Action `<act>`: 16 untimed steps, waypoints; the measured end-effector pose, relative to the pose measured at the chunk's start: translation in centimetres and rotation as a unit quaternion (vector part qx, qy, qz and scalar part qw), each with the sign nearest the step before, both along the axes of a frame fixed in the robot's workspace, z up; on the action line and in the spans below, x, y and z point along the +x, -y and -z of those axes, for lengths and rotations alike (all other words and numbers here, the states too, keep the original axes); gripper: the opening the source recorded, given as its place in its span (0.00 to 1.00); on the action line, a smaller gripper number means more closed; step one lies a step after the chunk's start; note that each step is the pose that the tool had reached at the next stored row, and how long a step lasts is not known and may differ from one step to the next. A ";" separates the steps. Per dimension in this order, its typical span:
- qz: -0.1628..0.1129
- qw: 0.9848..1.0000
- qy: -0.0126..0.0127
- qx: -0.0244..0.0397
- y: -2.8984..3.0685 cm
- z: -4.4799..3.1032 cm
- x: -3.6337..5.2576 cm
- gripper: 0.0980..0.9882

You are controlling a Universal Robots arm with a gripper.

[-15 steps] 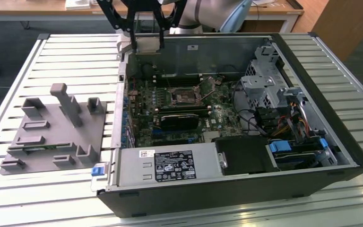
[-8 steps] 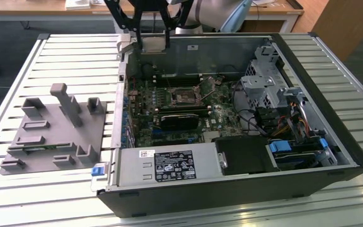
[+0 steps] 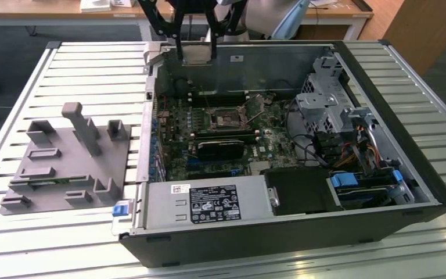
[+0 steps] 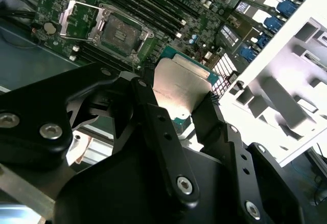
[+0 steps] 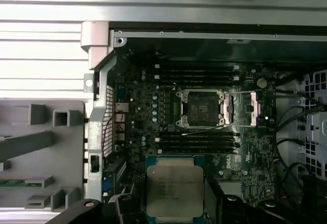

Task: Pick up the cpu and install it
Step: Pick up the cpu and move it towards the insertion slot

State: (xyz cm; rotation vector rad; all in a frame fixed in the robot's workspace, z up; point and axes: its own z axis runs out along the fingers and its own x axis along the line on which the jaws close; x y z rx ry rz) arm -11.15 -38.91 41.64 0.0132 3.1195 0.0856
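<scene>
The cpu looked light, thin and stiff. Its smooth metal lid was likely slippery, and its underside was probably delicate. Opposite edges seemed the safest place to hold it, with nothing pressing on the faces.

The tool was clamped on it that way, one finger on each side edge, and the lid showed between them in both wrist views. The cpu hung in the tool above the board inside the open case. It was apart from the socket, which lay open and bare.
</scene>
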 end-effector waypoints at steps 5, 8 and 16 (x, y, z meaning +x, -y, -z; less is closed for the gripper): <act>0.000 1.000 0.000 0.000 -0.07 0.00 0.78 0.50; 0.000 1.000 0.000 0.000 -0.10 0.00 1.23 0.50; 0.000 1.000 0.000 0.000 -0.52 0.01 2.85 0.50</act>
